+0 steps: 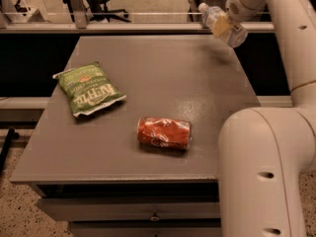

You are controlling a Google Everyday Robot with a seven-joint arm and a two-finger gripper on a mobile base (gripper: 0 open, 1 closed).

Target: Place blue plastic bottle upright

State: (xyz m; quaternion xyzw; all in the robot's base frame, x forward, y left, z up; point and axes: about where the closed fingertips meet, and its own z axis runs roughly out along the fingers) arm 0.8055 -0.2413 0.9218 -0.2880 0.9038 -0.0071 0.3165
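tool holds tilted blue plastic bottle above far-right table edge.

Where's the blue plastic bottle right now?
The blue plastic bottle is top right in the camera view, held tilted in the gripper over the table's far right corner.

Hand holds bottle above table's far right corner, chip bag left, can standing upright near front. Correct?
No. The camera view shows the can lying on its side, not upright. The hand holding the bottle above the table's far right corner and the chip bag at left are right.
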